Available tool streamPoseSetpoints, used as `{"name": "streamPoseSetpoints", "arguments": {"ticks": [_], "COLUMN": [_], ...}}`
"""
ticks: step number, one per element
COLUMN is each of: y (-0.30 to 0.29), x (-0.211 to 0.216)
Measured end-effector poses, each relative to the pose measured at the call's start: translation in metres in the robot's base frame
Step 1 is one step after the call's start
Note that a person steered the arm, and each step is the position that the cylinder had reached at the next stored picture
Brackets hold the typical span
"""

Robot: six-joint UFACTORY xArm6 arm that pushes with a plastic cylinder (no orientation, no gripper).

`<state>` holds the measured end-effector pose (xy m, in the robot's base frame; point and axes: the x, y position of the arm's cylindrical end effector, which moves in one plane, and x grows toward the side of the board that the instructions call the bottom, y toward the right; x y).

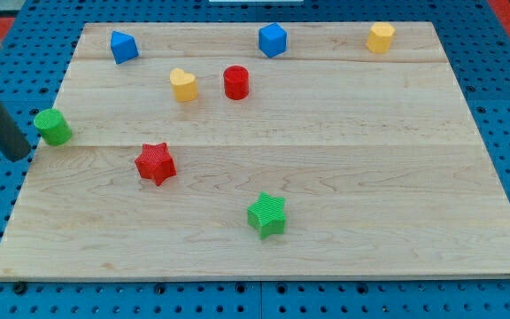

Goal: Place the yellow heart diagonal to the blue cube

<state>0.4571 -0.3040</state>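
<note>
The yellow heart [183, 84] lies on the wooden board [326, 159] in the upper left part. A blue cube [273, 40] sits near the view's top, right of the heart and above it. A second blue block [123, 46] sits at the top left. My tip [18, 155] is at the board's left edge, far left of the heart and just left of a green cylinder [53, 127]. The rod rises to the upper left corner of the view.
A red cylinder [236, 81] stands just right of the yellow heart. A red star [156, 163] lies left of centre, a green star [267, 214] lower middle, a yellow hexagonal block [380, 37] at top right. Blue pegboard surrounds the board.
</note>
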Motion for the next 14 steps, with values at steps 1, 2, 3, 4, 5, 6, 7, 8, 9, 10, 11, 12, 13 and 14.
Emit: {"name": "streamPoseSetpoints", "arguments": {"ticks": [1,2,3,4,5,6,7,8,9,10,11,12,13,14], "y": [0.032,0.078,0.106,0.136,0.176,0.154,0.13,0.167,0.217,0.281,0.241,0.224,0.332,0.362], "x": [-0.014,-0.018,0.006,0.005,-0.03,-0.071,-0.106,-0.14,-0.13,-0.076,-0.059,-0.051,-0.044,-0.015]}}
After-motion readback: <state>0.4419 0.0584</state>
